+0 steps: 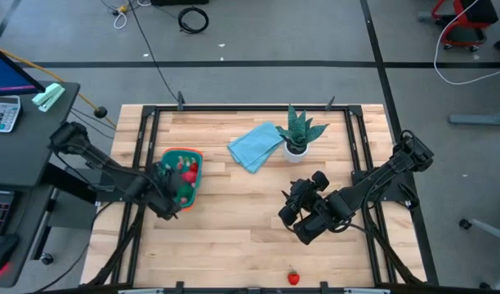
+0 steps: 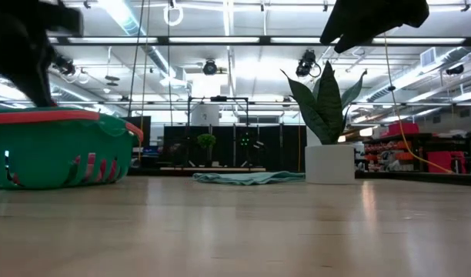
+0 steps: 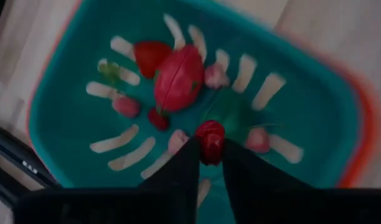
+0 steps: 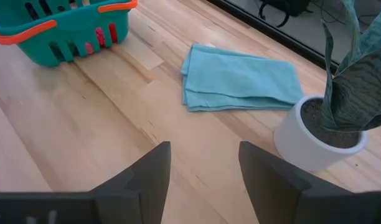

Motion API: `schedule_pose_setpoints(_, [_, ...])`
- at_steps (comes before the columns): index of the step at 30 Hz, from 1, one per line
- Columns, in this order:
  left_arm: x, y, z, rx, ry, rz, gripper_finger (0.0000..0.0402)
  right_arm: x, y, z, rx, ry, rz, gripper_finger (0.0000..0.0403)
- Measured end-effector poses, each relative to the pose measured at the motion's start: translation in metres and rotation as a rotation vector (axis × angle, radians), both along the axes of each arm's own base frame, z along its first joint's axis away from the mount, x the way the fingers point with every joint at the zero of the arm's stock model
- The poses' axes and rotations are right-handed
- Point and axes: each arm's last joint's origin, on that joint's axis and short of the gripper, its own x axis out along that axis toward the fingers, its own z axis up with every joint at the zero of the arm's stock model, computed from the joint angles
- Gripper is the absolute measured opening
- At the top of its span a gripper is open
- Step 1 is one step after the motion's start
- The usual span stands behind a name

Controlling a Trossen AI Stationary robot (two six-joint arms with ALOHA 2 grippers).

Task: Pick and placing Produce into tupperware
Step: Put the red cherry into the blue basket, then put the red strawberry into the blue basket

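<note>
The teal tupperware [image 1: 181, 173] with its orange rim stands on the table's left part and holds several red and pink produce pieces [image 3: 178, 78] plus a green one [image 3: 231, 112]. My left gripper [image 3: 209, 155] hangs over the tupperware's near side, shut on a small red piece. Another red piece [image 1: 293, 278] lies at the table's near edge. My right gripper [image 4: 203, 155] hovers open over bare wood on the right part, above the table. In the low view the tupperware [image 2: 58, 150] shows at the left. My left gripper pinches a small round red produce piece [image 3: 210, 138] between its two fingertips [image 3: 187, 158], coming from above and pointing down into the tupperware. The piece is held over the container's slotted base; whether it touches the base I cannot tell.
A light blue folded cloth [image 1: 256, 145] lies at the far middle, and a spiky potted plant [image 1: 297, 135] in a white pot stands to its right. Bare wood spreads across the middle and near part. A dark frame runs around the table edges.
</note>
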Motion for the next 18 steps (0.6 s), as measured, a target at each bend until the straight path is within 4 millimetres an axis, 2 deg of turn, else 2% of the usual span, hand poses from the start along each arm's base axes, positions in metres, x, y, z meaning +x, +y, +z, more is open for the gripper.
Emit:
schedule_pose_setpoints(4, [-0.003,0.002,-0.022,0.015,0.029,0.043,0.0131,0.001,0.001,0.0,0.038,0.004,0.004,0.0199])
schedule_pose_setpoints(8, [0.0,0.0,-0.029,-0.015,-0.012,0.064,0.0183,0.0,0.014,-0.003,0.23,0.067,0.083,0.0199])
schedule_pose_setpoints(13, [0.007,-0.005,-0.028,-0.044,-0.068,-0.003,0.022,-0.008,0.044,-0.002,0.414,0.069,0.219,0.0199])
schedule_pose_setpoints(18, [0.019,-0.012,-0.024,-0.098,-0.172,-0.076,0.0228,-0.02,0.083,0.003,0.518,-0.047,0.354,0.0199])
